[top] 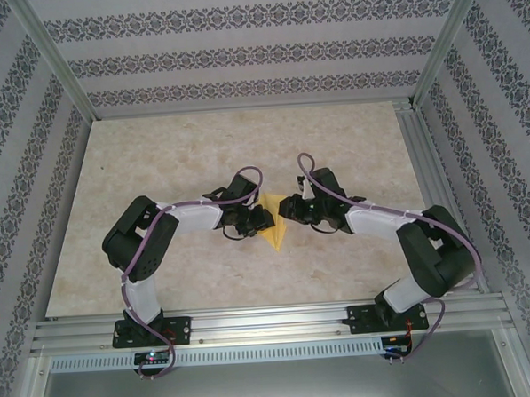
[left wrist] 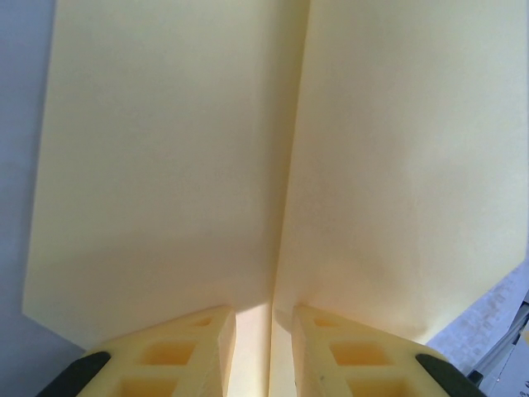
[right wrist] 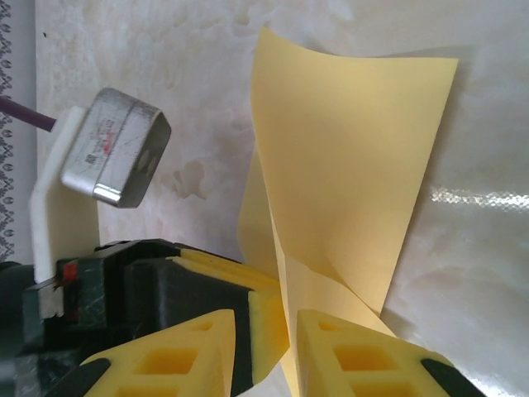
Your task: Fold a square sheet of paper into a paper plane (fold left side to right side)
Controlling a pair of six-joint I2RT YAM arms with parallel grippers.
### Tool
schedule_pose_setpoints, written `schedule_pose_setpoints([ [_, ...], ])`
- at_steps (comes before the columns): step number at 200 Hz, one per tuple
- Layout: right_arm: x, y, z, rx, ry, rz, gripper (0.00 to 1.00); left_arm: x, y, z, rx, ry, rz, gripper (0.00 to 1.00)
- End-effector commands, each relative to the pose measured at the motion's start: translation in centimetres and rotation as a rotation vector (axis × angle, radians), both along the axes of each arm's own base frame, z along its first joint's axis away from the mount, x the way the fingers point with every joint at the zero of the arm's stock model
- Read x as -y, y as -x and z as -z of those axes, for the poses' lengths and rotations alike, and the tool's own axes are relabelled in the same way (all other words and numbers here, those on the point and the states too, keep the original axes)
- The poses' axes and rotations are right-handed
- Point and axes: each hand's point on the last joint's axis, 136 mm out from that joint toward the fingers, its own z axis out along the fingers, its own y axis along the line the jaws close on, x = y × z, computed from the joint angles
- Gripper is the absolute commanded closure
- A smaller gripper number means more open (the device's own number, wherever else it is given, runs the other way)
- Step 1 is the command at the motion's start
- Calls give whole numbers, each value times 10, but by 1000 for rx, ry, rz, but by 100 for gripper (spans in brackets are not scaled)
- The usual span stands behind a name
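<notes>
The yellow-orange paper [top: 273,231] lies at the table's middle, creased into a narrow pointed shape with its tip toward me. Both grippers meet over it. In the left wrist view the paper [left wrist: 165,165] spreads as two flaps either side of a centre crease. My left gripper [left wrist: 264,318] has its fingers a little apart astride that crease, with their tips at the sheet. In the right wrist view one flap of the paper [right wrist: 355,149] stands up off the table. My right gripper [right wrist: 266,318] is open, with the paper's edge running down between its fingers. A left finger [right wrist: 269,331] sits beside the sheet.
The marble-patterned table [top: 157,169] stretches out on all sides of the paper. Patterned walls enclose it, and an aluminium rail [top: 271,318] carrying the arm bases runs along the near edge. The left wrist's silver camera block [right wrist: 116,157] hangs close to my right gripper.
</notes>
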Motion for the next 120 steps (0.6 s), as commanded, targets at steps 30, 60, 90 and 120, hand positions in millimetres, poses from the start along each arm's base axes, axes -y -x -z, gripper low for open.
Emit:
schedule_pose_setpoints([
  [30,-21,-16,-3,25,-30,-41,76,-11,8,22,-47,-76,-10,72],
  [60,-22,-19,5,10,-16,-45,82,-11,8,22,-49,-78,-11,72],
  [90,-15,-17,11,4,16,-38,87,-12,9,22,-50,-81,-12,72],
  [120,-11,-17,16,-2,36,-38,94,-13,9,24,-53,-83,-12,72],
])
